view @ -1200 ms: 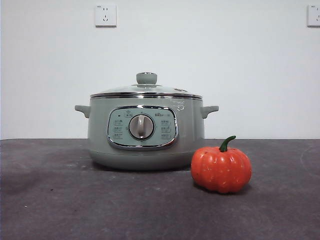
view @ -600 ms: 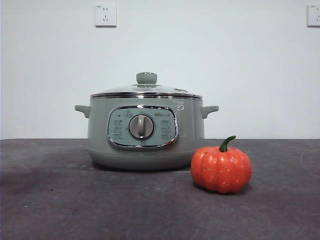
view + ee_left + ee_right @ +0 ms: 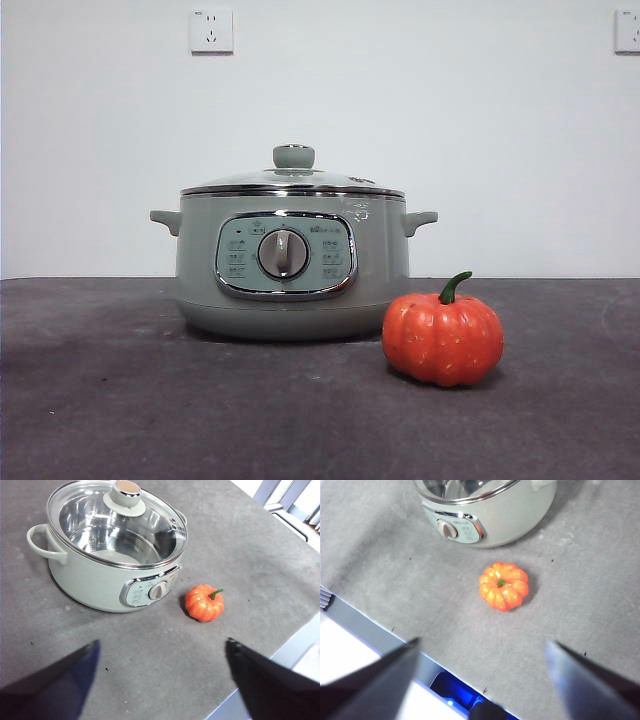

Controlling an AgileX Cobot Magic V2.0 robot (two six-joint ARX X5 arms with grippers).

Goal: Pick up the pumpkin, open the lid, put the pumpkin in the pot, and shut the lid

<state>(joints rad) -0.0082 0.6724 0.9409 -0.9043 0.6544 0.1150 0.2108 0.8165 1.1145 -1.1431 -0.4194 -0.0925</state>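
Observation:
The sage-green pot (image 3: 292, 265) stands at the table's middle with the glass lid (image 3: 292, 180) closed on it. The orange pumpkin (image 3: 442, 337) sits upright on the table just to the right and in front of the pot, apart from it. In the left wrist view the pot (image 3: 95, 577), lid (image 3: 120, 522) and pumpkin (image 3: 204, 603) all show, with my left gripper (image 3: 160, 652) open and high above the table. In the right wrist view my right gripper (image 3: 480, 647) is open, well above the pumpkin (image 3: 503, 586) and the pot (image 3: 495, 515). Neither gripper shows in the front view.
The dark grey table (image 3: 150, 400) runs to a near edge with a blue-lit part below (image 3: 455, 687). A white wall with two sockets (image 3: 211, 30) stands behind. A grey frame (image 3: 292, 517) lies beyond the table's far corner.

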